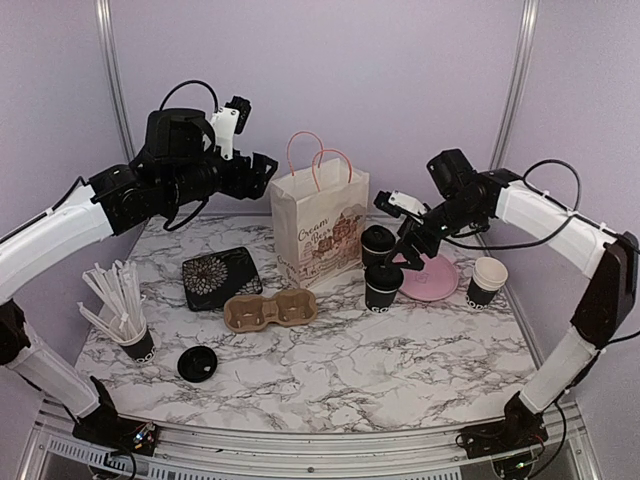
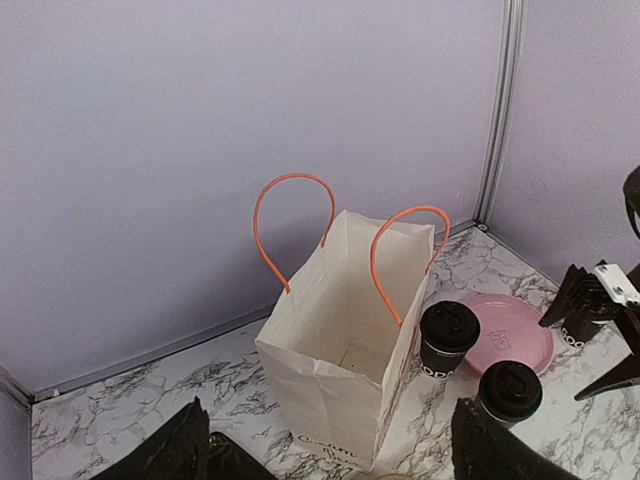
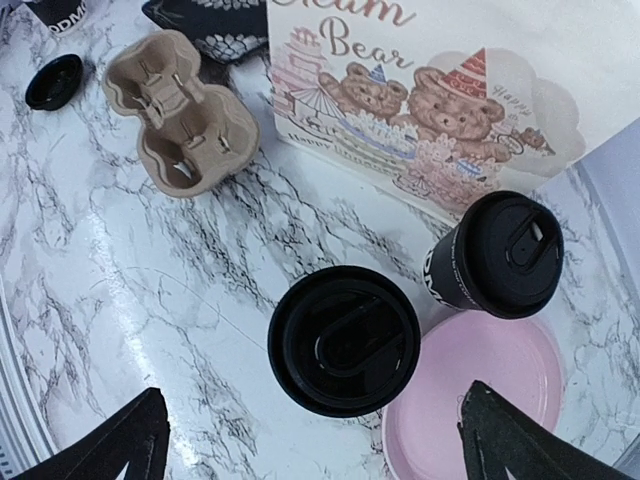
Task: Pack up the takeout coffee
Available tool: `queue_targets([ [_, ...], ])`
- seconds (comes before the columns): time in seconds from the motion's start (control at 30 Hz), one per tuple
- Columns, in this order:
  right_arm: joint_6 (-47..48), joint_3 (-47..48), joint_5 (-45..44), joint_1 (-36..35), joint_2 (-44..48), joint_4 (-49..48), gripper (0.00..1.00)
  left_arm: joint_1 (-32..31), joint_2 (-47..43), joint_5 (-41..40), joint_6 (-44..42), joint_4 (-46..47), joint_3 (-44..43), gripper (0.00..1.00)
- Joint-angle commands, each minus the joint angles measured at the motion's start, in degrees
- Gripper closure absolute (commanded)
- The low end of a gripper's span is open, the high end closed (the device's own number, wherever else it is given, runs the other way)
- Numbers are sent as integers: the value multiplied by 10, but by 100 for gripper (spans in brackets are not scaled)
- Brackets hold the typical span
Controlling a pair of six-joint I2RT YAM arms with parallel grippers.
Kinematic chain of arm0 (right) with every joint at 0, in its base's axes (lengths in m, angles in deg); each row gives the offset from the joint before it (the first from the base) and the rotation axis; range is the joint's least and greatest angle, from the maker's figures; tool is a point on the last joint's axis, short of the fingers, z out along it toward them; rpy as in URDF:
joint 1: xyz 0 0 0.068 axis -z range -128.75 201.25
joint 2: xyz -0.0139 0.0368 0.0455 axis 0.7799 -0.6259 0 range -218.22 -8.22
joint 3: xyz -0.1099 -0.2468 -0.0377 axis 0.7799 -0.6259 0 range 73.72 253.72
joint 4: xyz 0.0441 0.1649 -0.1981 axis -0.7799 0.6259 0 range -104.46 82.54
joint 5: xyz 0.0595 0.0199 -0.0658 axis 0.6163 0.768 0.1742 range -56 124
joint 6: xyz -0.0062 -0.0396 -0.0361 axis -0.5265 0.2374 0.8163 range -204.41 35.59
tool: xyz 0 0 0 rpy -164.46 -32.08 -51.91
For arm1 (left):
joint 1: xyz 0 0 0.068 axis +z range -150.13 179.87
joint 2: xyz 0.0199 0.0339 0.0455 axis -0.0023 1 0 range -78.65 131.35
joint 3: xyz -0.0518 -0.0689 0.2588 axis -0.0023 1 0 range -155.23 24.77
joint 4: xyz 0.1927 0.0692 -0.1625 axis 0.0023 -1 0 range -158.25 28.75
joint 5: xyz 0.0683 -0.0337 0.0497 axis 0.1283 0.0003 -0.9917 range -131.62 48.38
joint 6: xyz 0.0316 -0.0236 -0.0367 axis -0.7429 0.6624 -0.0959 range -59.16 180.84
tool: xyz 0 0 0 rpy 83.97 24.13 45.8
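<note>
**Q:** Reference thing?
**A:** The paper bag (image 1: 320,225). It stands upright with its mouth open, at the back middle of the marble table (image 1: 330,390). All places are noted from it.

**Q:** Where is the takeout coffee?
**A:** On the bag's right-arm side.
- The rear lidded cup (image 1: 378,244) stands just beside the bag's side wall.
- The front lidded cup (image 1: 384,287) stands just in front of that one, nearer the arms.
- Both are upright with lids on.
- The unlidded cup (image 1: 487,281) stands farther out on the same side, beyond the pink plate (image 1: 435,280).
- All three stand on the table, outside the bag.
- A loose lid (image 1: 196,365) lies flat, well off to the bag's left-arm side and toward the front.

**Q:** Right gripper?
**A:** The right gripper (image 1: 405,250) hangs over the front lidded cup. Its fingers are spread wide. In the wrist view they stand to either side of the lid, clear of it. It holds nothing.

**Q:** Left gripper?
**A:** The left gripper (image 2: 330,420) is raised on the bag's left-arm side, with its camera looking down into the bag's mouth. Its fingers are wide apart with nothing gripped.

**Q:** Other items?
**A:** The cardboard cup carrier (image 1: 270,310) lies just in front of the bag. The black patterned box (image 1: 222,277) is beside it on the left-arm side. The cup of white straws (image 1: 135,338) is farther out that way.
</note>
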Motion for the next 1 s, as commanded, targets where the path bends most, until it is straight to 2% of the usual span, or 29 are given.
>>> queue_targets([
  [0.0, 26, -94, 77, 10, 71, -55, 1, 21, 49, 58, 23, -70, -75, 17],
  [0.17, 40, -196, 138, 14, 137, -107, 1, 56, 129, 102, 31, -91, -158, 26],
  [0.3, 41, -225, 149, 15, 165, -124, 1, 83, 190, 139, 60, -109, -227, 35],
  [0.5, 45, -209, 140, 15, 179, -121, 2, 104, 258, 151, 67, -112, -287, 34],
  [0.73, 45, -216, 170, 15, 180, -115, 3, 124, 354, 143, 83, -107, -375, 35],
  [0.9, 39, -241, 170, 15, 201, -128, 3, 138, 416, 140, 108, -85, -428, 40],
  [0.97, 39, -245, 169, 15, 207, -129, 3, 145, 434, 142, 122, -73, -443, 45],
])
